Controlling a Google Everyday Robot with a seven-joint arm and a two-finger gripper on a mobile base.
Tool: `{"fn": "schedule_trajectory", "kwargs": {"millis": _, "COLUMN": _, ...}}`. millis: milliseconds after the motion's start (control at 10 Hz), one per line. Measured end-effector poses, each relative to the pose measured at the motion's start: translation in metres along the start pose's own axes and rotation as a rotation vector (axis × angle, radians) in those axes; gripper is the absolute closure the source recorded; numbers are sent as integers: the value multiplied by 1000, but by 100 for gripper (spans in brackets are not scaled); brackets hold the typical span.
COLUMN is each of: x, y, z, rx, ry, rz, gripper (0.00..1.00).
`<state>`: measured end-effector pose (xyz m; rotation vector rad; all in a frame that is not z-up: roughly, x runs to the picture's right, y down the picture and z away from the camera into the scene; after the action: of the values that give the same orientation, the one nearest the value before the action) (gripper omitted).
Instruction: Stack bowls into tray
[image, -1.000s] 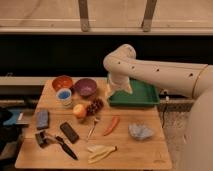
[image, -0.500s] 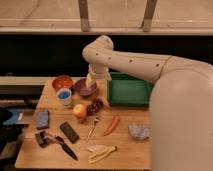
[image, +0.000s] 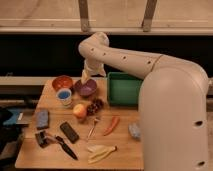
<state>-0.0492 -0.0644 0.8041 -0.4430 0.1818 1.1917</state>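
The purple bowl (image: 86, 89) sits on the wooden table (image: 125, 150), just left of the green tray (image: 124, 90). The orange-red bowl (image: 62, 82) sits to the left of the purple one, touching or nearly touching it. The tray looks empty. My gripper (image: 85, 78) hangs from the white arm (image: 125, 57) and points down at the back rim of the purple bowl. It is well above the rim, not touching it.
A white cup with blue inside (image: 64, 96) stands in front of the orange-red bowl. An apple (image: 79, 110), dark grapes (image: 95, 105), a red pepper (image: 112, 125), a banana (image: 100, 152), a blue sponge (image: 42, 119) and black tools (image: 69, 132) lie further forward.
The arm has swung left from over the green tray to over the bowls, and the gripper has moved to above the purple bowl. The objects on the table have not moved.
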Motion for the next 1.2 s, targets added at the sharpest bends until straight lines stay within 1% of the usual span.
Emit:
{"fn": "schedule_trajectory", "kwargs": {"millis": 100, "x": 0, "y": -2, "z": 1, "rx": -3, "ry": -9, "rz": 12, "gripper": 20}}
{"fn": "schedule_trajectory", "kwargs": {"millis": 200, "x": -3, "y": -8, "z": 2, "rx": -1, "ry": -22, "rz": 42, "gripper": 20}}
{"fn": "schedule_trajectory", "kwargs": {"millis": 300, "x": -9, "y": -11, "z": 4, "rx": 8, "ry": -30, "rz": 47, "gripper": 20}}
{"fn": "schedule_trajectory", "kwargs": {"millis": 400, "x": -17, "y": -2, "z": 7, "rx": 4, "ry": -36, "rz": 32, "gripper": 20}}
{"fn": "schedule_trajectory", "kwargs": {"millis": 500, "x": -31, "y": 8, "z": 14, "rx": -2, "ry": -47, "rz": 1, "gripper": 20}}
{"fn": "schedule_trajectory", "kwargs": {"millis": 600, "x": -40, "y": 7, "z": 20, "rx": -7, "ry": -59, "rz": -10, "gripper": 20}}
{"fn": "schedule_trajectory", "kwargs": {"millis": 700, "x": -50, "y": 3, "z": 27, "rx": -18, "ry": -74, "rz": -16, "gripper": 20}}
{"fn": "schedule_trajectory", "kwargs": {"millis": 800, "x": -63, "y": -2, "z": 35, "rx": -36, "ry": -93, "rz": -22, "gripper": 20}}
{"fn": "schedule_trajectory", "kwargs": {"millis": 1000, "x": -88, "y": 1, "z": 49, "rx": -67, "ry": -119, "rz": -39, "gripper": 20}}
{"fn": "schedule_trajectory", "kwargs": {"millis": 1100, "x": -99, "y": 1, "z": 64, "rx": -84, "ry": -121, "rz": -46, "gripper": 20}}
{"fn": "schedule_trajectory", "kwargs": {"millis": 1200, "x": -99, "y": -4, "z": 77, "rx": -87, "ry": -107, "rz": -40, "gripper": 20}}
